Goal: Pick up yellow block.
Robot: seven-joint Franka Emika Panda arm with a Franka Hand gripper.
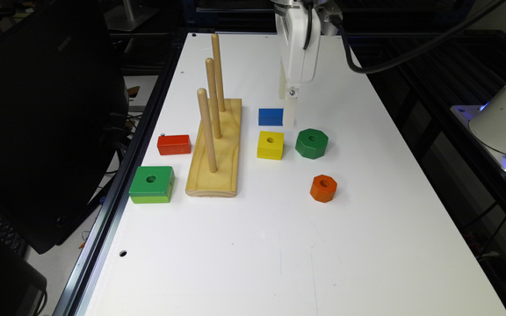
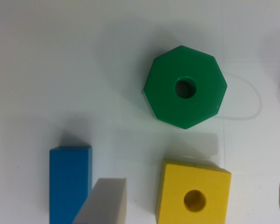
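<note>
Nearer you on the table (image 1: 279, 245) than the orange block (image 1: 323, 188): the yellow block (image 1: 270, 145), flat on the white top between the peg base (image 1: 218, 151) and the green octagon (image 1: 311, 143). Your gripper (image 1: 289, 115) hangs just beyond the yellow block, beside the blue block (image 1: 270, 116), gripping nothing. One finger (image 2: 102, 201) shows at the wrist; the jaws are spread.

White table (image 1: 279, 263) — dark surroundings, black monitor (image 1: 37, 109)
</note>
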